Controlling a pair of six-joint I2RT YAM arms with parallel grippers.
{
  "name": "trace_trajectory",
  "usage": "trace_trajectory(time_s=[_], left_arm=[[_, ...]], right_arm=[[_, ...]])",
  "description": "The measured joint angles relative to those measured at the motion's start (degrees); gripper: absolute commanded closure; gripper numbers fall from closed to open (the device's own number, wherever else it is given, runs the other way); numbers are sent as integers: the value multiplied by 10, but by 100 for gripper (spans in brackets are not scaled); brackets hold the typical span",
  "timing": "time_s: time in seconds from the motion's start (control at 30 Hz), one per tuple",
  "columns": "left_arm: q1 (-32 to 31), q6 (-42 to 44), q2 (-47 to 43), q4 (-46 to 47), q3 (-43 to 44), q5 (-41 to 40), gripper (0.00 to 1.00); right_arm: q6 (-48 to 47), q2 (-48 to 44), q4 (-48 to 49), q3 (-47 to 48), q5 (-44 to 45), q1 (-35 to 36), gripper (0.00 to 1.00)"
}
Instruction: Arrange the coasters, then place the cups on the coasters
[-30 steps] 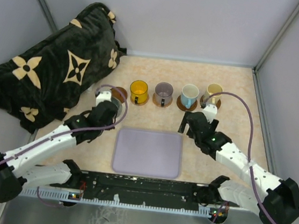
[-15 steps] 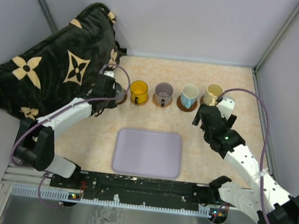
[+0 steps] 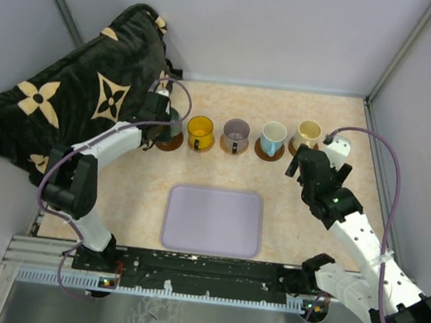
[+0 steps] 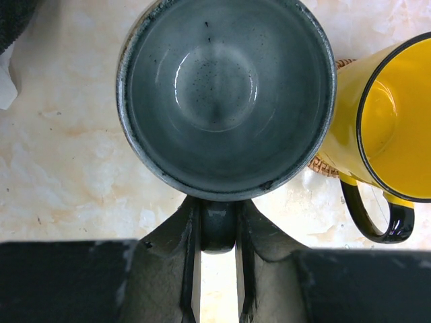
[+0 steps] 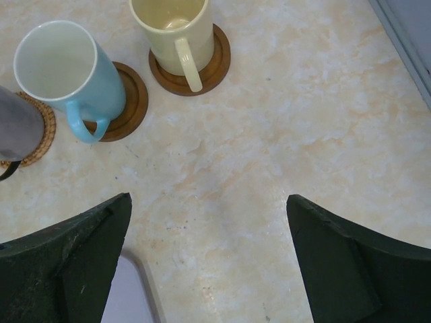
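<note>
1. The left claw (image 4: 217, 219) is clenched on the handle of the grey-green cup (image 4: 225, 94). Its two fingers pinch the handle from both sides, and the cup sits in front of them with the mouth up.
2. This cup is at the left end of the row of cups along the far edge of the table (image 3: 337, 121). It is just beside the yellow cup (image 4: 387, 128) (close, but they look apart).
3. The next move depends on one relation. The last free coaster (image 3: 169, 142) shows just on the near side of the left claw, so I judge the cup is above it, or nearly.
4. The wrist view shows no coaster around the cup, so I cannot tell if it already stands on one.
5. The left arm (image 3: 112, 143) is stretched out toward the far left corner, next to the dark blanket (image 3: 75, 91).
6. The right claw (image 5: 207, 202) is released and empty. It is on the near side of the cream cup (image 5: 176, 30) and the blue cup (image 5: 64, 67), which both stand on coasters.
</note>
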Motion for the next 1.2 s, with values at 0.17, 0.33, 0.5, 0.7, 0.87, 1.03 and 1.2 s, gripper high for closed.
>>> trace_trajectory(time_s=[0.17, 0.33, 0.5, 0.7, 0.87, 1.03, 1.2], left_arm=[[0, 0, 20, -24, 32, 3, 85], [0, 0, 35, -53, 57, 2, 85], [0, 0, 42, -93, 74, -7, 85], [0, 0, 46, -121, 78, -15, 85], [0, 0, 53, -129, 79, -15, 85], [0, -3, 58, -131, 79, -15, 85], [0, -5, 59, -131, 79, -15, 85]], right_arm=[[1, 0, -6, 0, -4, 0, 1], [5, 2, -7, 0, -13, -1, 1], [10, 7, -7, 0, -24, -1, 1], [15, 10, -6, 0, -33, -1, 1], [16, 14, -5, 0, -41, -1, 1], [18, 14, -4, 0, -43, -1, 1], [20, 14, -3, 0, -48, -1, 1]])
